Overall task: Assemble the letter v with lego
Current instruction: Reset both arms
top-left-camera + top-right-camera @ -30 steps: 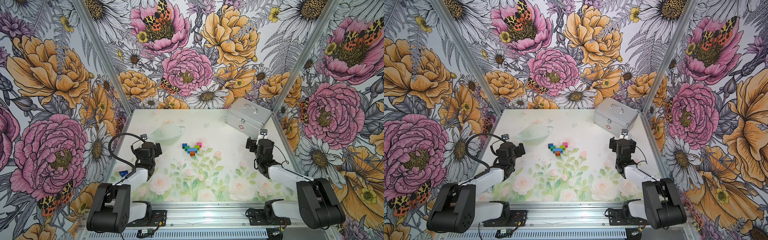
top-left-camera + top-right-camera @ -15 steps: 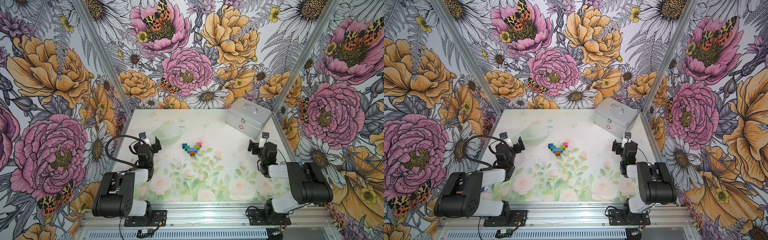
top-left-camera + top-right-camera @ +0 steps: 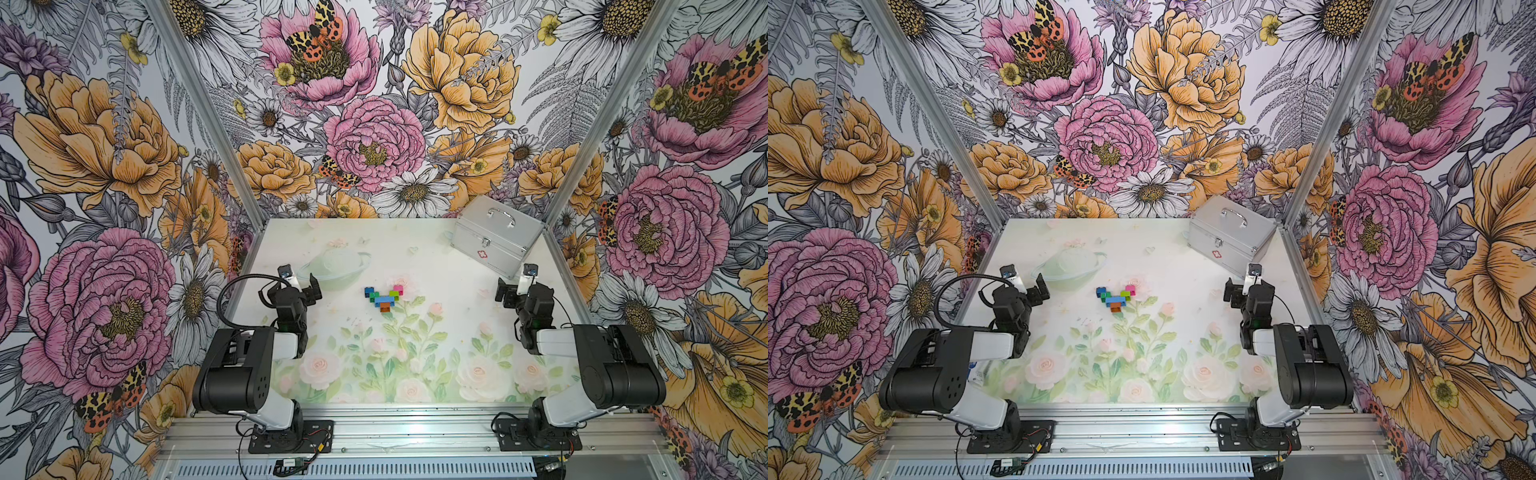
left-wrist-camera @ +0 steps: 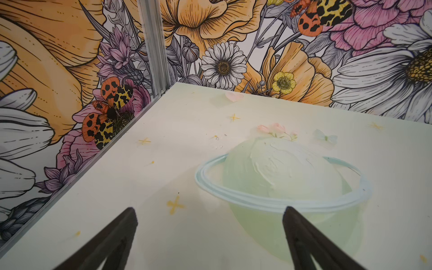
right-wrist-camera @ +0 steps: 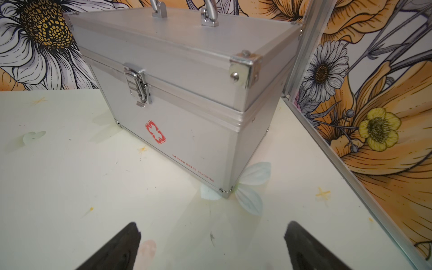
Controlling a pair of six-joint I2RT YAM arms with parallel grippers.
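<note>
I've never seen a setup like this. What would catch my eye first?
The loud flower wallpaper on every wall, then the little colourful brick V in the middle of the table. A silver case sits at the far right corner, and the left gripper and right gripper hang open, empty, either side.

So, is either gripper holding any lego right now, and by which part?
Nothing is held. The left gripper and right gripper are open and empty; the lego V lies apart from both.

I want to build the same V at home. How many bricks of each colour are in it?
Pink brick: 1
Dark blue brick: 1
Dark green brick: 1
Lime brick: 1
Light blue brick: 1
Orange brick: 1
Total: 6
</note>
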